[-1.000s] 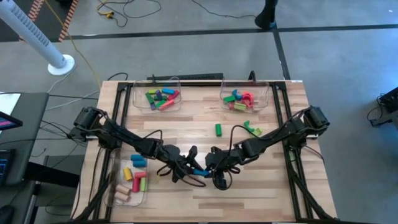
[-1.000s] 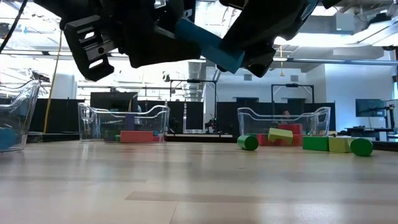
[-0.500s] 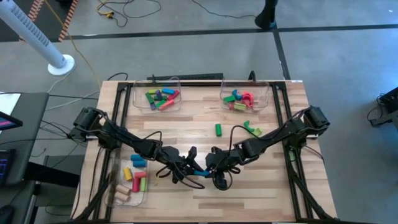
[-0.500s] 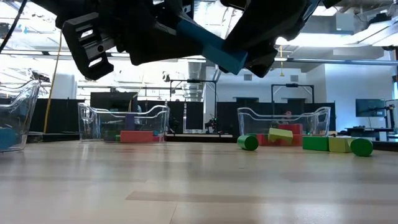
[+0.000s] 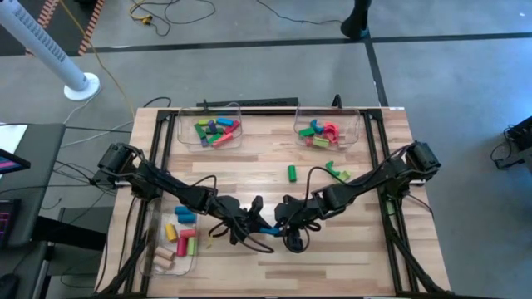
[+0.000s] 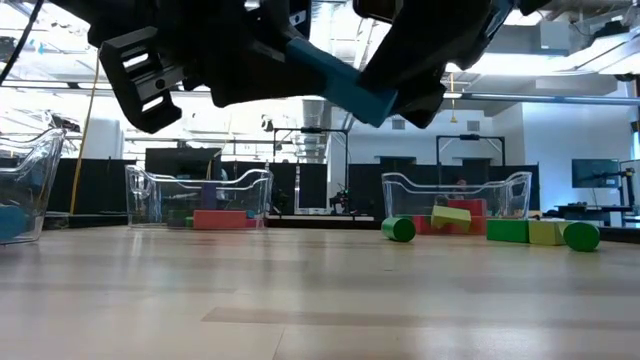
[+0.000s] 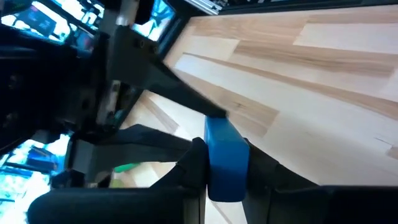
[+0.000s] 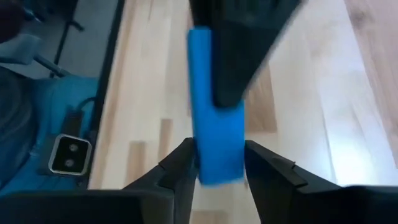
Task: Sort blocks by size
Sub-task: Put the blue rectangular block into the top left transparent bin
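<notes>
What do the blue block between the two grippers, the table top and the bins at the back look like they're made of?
Blue block: likely painted wood; flat, matte, even colour, squared edges, though plastic is possible. Table top: pale wooden planks, with visible grain and board seams, light satin sheen. Bins: clear hard plastic; you see the coloured blocks through their glossy walls.

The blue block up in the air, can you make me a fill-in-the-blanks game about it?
1. The block held between the two grippers is ____.
2. The left gripper is ____ on that block.
3. The cylinder lying alone on the table is ____.
4. The table is made of ____.

Missing words: blue; shut; green; wood
</notes>
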Robot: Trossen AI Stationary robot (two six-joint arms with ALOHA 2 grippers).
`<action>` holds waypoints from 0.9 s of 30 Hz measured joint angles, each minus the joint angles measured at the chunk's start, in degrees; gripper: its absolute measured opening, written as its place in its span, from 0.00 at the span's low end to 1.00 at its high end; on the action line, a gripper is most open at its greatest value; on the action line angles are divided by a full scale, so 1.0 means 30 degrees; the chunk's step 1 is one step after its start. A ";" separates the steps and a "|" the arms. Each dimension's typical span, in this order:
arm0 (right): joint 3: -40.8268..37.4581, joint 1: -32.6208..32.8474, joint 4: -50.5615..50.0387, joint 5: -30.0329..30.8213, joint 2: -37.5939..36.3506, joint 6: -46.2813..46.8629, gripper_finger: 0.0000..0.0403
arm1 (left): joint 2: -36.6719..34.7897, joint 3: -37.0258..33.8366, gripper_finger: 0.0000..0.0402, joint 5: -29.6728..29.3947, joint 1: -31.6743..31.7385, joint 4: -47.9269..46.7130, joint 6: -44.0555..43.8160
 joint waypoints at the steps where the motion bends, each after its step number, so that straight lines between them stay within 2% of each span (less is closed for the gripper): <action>1: 0.0000 0.0000 -0.0167 0.0026 0.0000 0.0065 0.41 | 0.0000 0.0000 0.13 0.0030 0.0000 -0.0147 -0.0010; 11: -0.0044 -0.0086 -0.1815 0.0092 -0.0464 0.0051 0.59 | -0.0683 0.0000 0.13 -0.0597 -0.0022 -0.1746 0.0247; 15: -0.0036 -0.0074 -0.3064 0.0924 -0.1414 0.0051 0.62 | -0.1978 0.0000 0.13 -0.2631 0.0204 -0.3576 0.0459; 20: -0.0036 0.0389 -0.4707 0.2385 -0.2450 0.0033 0.62 | -0.4393 0.0000 0.13 -0.5647 0.1457 -0.6625 0.0260; 27: -0.0029 0.1332 -0.6114 0.3997 -0.2936 0.0058 0.62 | -0.9194 0.0000 0.14 -0.8557 0.5613 -1.0573 -0.1649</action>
